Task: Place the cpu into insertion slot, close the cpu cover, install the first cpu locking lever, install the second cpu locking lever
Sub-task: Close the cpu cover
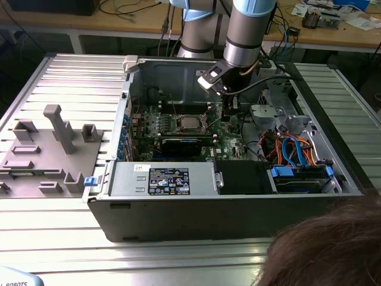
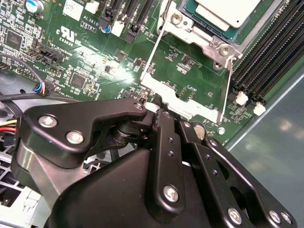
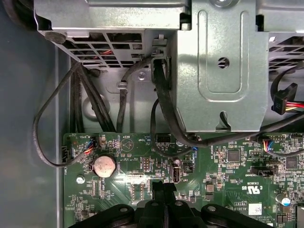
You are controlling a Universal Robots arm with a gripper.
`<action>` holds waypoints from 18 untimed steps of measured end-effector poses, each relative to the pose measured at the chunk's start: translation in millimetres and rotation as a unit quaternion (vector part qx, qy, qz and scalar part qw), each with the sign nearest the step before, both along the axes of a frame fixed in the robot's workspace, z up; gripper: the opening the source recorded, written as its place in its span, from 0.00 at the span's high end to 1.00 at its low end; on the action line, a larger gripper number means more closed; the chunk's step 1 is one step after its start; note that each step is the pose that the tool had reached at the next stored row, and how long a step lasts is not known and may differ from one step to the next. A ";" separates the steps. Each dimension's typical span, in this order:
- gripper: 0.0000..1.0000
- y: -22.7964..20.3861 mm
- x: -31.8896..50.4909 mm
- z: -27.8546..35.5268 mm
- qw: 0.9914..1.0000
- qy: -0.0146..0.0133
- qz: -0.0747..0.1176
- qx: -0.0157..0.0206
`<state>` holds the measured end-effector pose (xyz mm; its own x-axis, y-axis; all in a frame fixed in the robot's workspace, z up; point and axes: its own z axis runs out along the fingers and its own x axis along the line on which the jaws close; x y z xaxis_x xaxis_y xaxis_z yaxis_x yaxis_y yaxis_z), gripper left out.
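A person's hair (image 1: 324,253) fills the lower right corner of the exterior view. Behind it, the open computer case (image 1: 208,214) lies on a ribbed metal table (image 1: 59,238), with a grey fixture block (image 1: 47,149) on the exterior view's left. Inside the case, past the labelled power supply (image 1: 164,179), the green motherboard (image 1: 229,146) carries the cpu (image 1: 189,123), already seated in the insertion slot (image 2: 209,45) beside the memory slots (image 2: 270,42). The cpu cover (image 2: 185,105) is swung open, clear of the chip, with green board showing through its cut-out centre. The gripper (image 2: 160,111) reaches down at the exterior view's centre, just to the right of the socket, and holds nothing that can be made out. Its fingers (image 3: 157,190) are drawn together with only a thin slit between them. In the second wrist view the tips meet the cover's free edge, though I cannot tell whether they pinch it or only touch it. In the first wrist view a coin battery (image 3: 103,165) and a grey drive cage (image 3: 218,61) lie beyond the fingers. Farther back in the exterior view, the arm (image 1: 244,36) rises to the top centre, in front of a wooden bench (image 1: 119,18).
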<state>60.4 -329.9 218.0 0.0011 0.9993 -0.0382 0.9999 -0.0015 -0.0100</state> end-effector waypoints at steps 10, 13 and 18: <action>0.89 1.7 0.0 21.7 1.000 0.000 0.000 -0.001; 0.89 2.1 -4.9 21.8 1.000 0.000 0.000 -0.001; 0.89 2.1 -6.2 21.8 1.000 0.000 0.000 -0.001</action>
<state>54.3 -327.8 239.8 0.0009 0.9992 -0.0406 0.9999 -0.0013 -0.0099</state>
